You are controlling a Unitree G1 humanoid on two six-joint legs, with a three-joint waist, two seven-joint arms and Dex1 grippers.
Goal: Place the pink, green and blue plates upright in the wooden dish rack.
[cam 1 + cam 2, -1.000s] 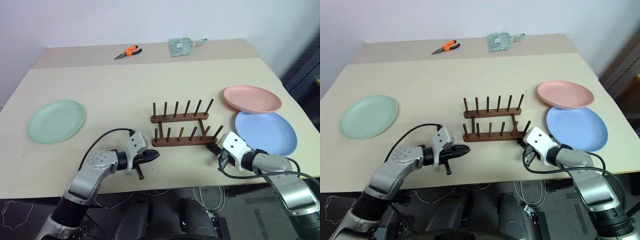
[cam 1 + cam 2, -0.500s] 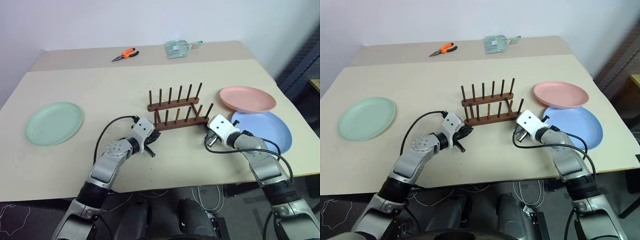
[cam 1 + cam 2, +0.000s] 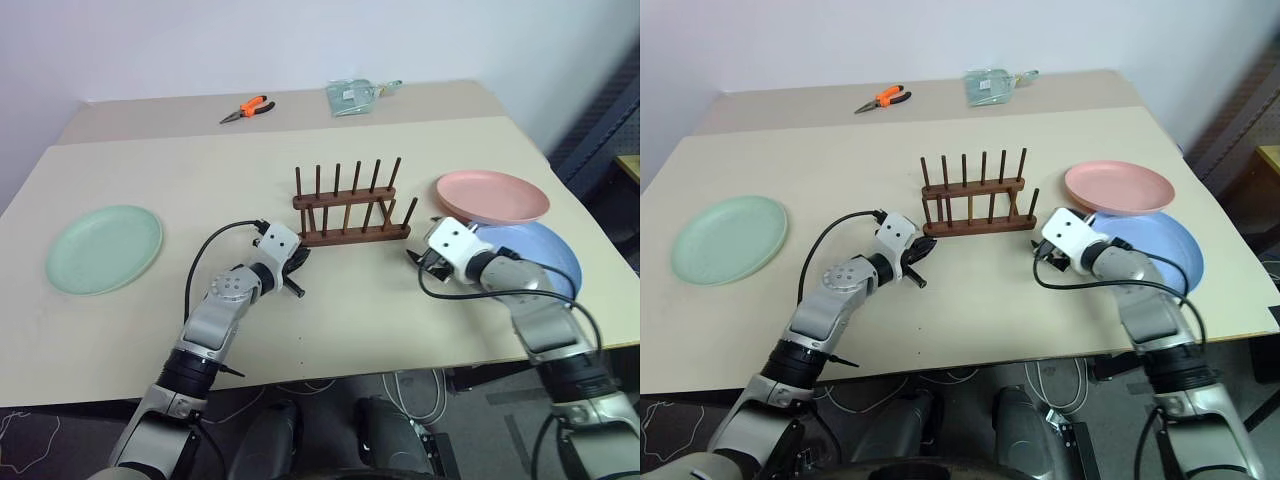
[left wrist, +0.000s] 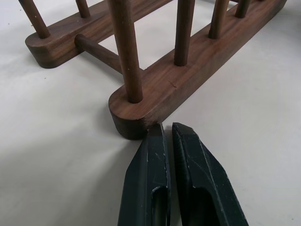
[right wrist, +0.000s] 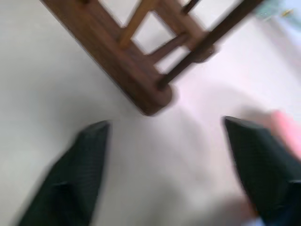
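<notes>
Left pincer (image 4: 168, 129) closed at round-ended wooden dish rack (image 4: 155, 99); right pincer (image 5: 164, 136) wide

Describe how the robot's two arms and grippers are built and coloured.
Both arms are silver-grey metal segments with black joints, each ending in a white boxy wrist block. A black cable loops from each wrist back along the arm. The left gripper has two black, tapered, wedge-shaped fingers; the right gripper has the same black fingers.

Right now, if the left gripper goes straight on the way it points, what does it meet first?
The left gripper, shut, would most likely meet the near rail's rounded end on the wooden dish rack, just ahead.
</notes>
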